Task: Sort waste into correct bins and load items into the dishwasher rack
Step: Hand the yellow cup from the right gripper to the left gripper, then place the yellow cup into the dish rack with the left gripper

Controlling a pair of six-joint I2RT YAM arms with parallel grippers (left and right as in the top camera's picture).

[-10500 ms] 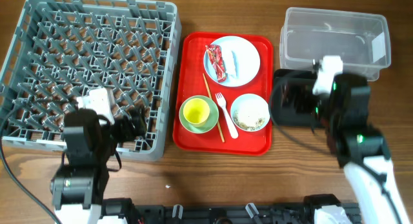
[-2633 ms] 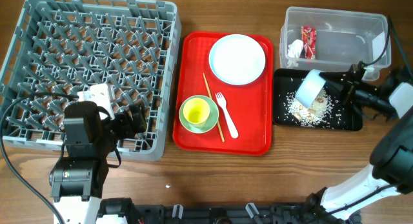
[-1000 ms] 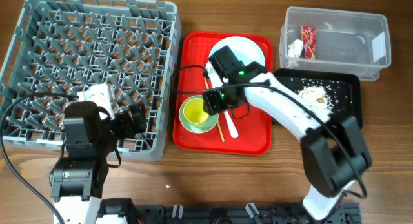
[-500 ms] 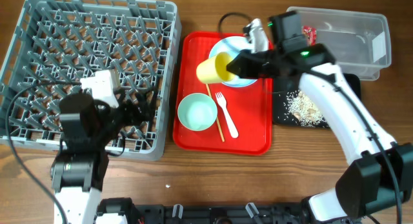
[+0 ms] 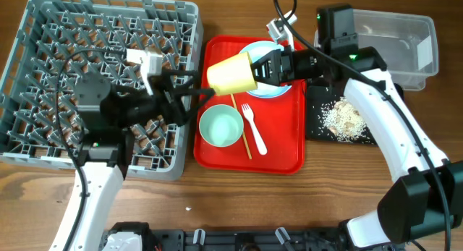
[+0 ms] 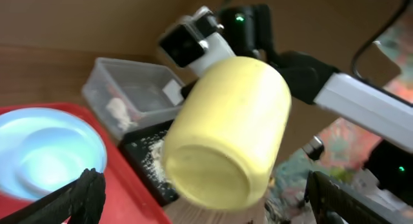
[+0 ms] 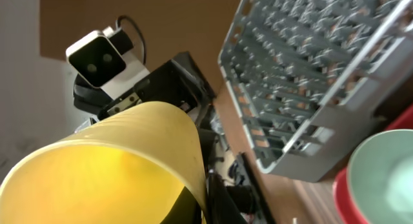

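The yellow-green cup hangs on its side above the red tray's left part, base pointing left. My right gripper is shut on its rim; in the right wrist view the cup's mouth fills the lower left, with the right gripper pinching the wall. My left gripper stands open just left of the cup. In the left wrist view the cup's base sits between the left gripper's spread fingers, not touching them. The pale green bowl, white fork and chopstick lie on the tray. The dishwasher rack is at the left.
A pale blue plate lies on the red tray, half under my right arm. The black tray holds rice scraps. The clear tub stands at the back right, with a white tissue in it.
My right gripper took the cup out of the bowl, lifted it and carried it left. My left arm swung from over the rack toward the tray, up to the cup.
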